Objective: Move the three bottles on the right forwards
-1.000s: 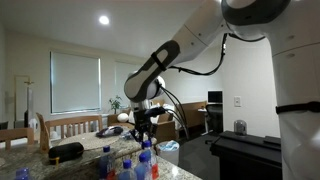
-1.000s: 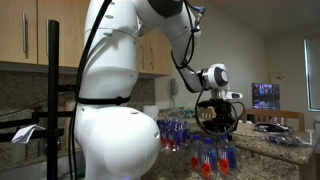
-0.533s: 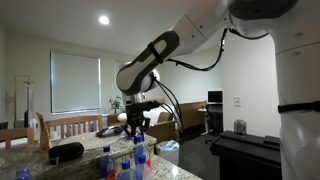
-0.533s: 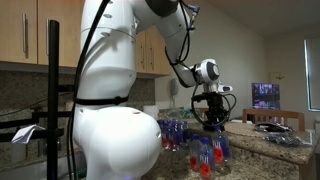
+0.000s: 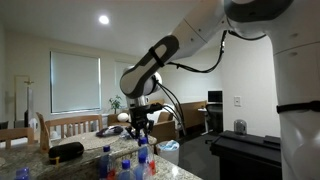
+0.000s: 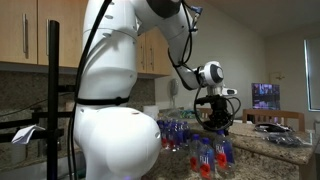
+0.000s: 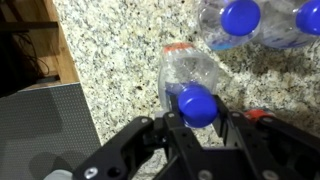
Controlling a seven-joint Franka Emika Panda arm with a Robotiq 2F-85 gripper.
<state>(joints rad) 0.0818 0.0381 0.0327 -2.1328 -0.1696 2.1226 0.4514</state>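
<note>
Gripper (image 7: 197, 120), wrist view: fingers clenched on the neck of a clear blue-capped bottle (image 7: 188, 72), cap towards the camera, red-orange label at its far end. Beneath it lies the speckled granite countertop (image 7: 115, 45), bounded by a wooden edge (image 7: 68, 60). Two further blue-capped bottles (image 7: 262, 22) lie just beyond, apart from the held one. In both exterior views the arm hangs over the bottle cluster (image 5: 135, 163) (image 6: 210, 155). Whether the held bottle touches the counter cannot be told, though it appears slightly raised.
</note>
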